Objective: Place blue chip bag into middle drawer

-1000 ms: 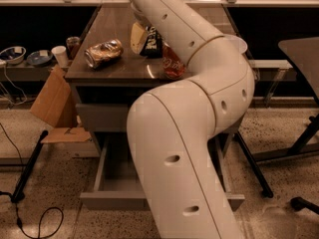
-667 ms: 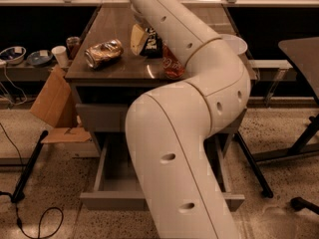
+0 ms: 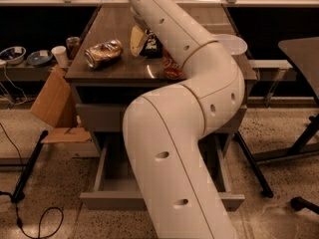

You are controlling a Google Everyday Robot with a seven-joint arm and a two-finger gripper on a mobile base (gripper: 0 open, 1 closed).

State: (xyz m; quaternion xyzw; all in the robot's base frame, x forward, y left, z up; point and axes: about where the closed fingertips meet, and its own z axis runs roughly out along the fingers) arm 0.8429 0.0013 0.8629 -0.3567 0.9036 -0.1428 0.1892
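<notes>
The blue chip bag [image 3: 152,45], dark foil with white lettering, lies on the brown table top [image 3: 114,24], partly hidden by my arm. My gripper [image 3: 137,38] is down at the bag's left edge, touching or just above it. The arm covers most of the gripper. The middle drawer [image 3: 107,201] is pulled open below the table. Its grey interior shows at the left, and the arm hides most of it.
A crushed gold-brown can [image 3: 103,53] lies left of the bag. A red can [image 3: 172,69] stands just in front of it. A closed grey drawer front [image 3: 97,116] sits above the open one. A cardboard box [image 3: 52,101] and cups are at the left. A black stand leg [image 3: 251,163] is at the right.
The arm has shifted only slightly. The gripper stays at the chip bag and nothing on the table has moved.
</notes>
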